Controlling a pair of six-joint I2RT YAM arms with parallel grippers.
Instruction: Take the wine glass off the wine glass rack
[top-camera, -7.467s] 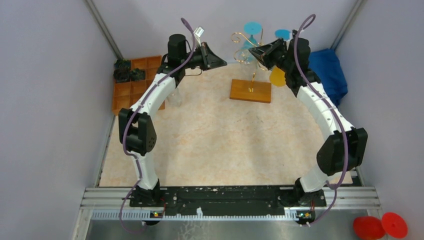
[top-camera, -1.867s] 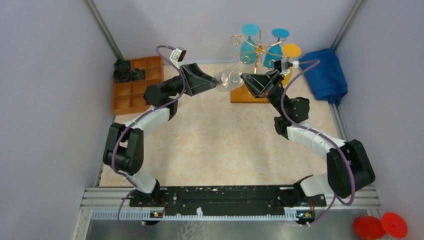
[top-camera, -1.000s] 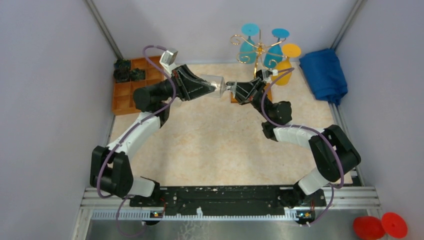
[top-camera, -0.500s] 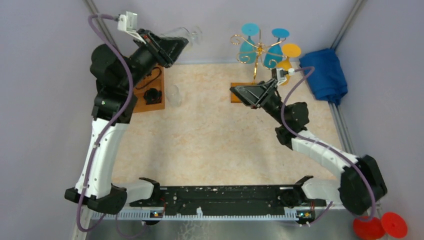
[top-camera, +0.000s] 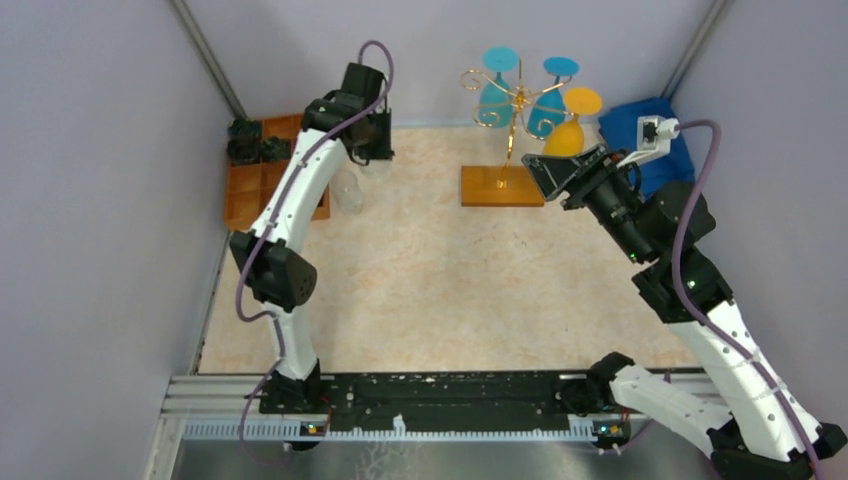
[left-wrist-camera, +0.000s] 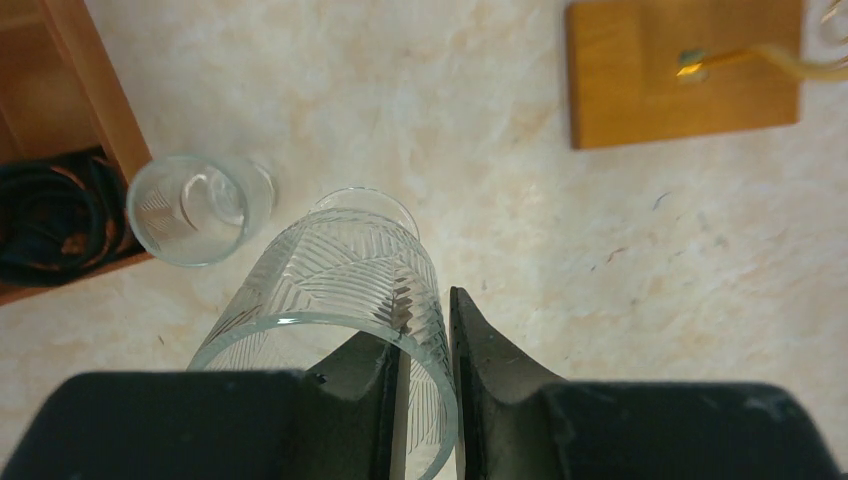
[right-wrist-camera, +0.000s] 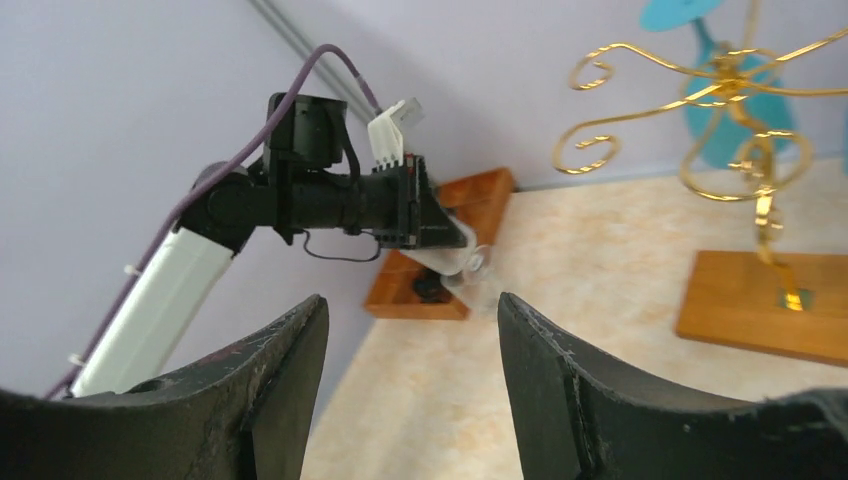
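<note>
The left gripper pinches the rim of a clear glass. The right gripper, jaws apart and empty, is nearer the rack. The orange glass hangs, seemingly stem-up, at its four o'clock.

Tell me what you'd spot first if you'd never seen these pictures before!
First comes the clear wine glass, pinched at its rim by the left gripper, close to the orange tray. Next is the gold wine glass rack at the far side, with two blue glasses and an orange glass hanging upside down from it. The right gripper is open and empty near the rack.
</note>
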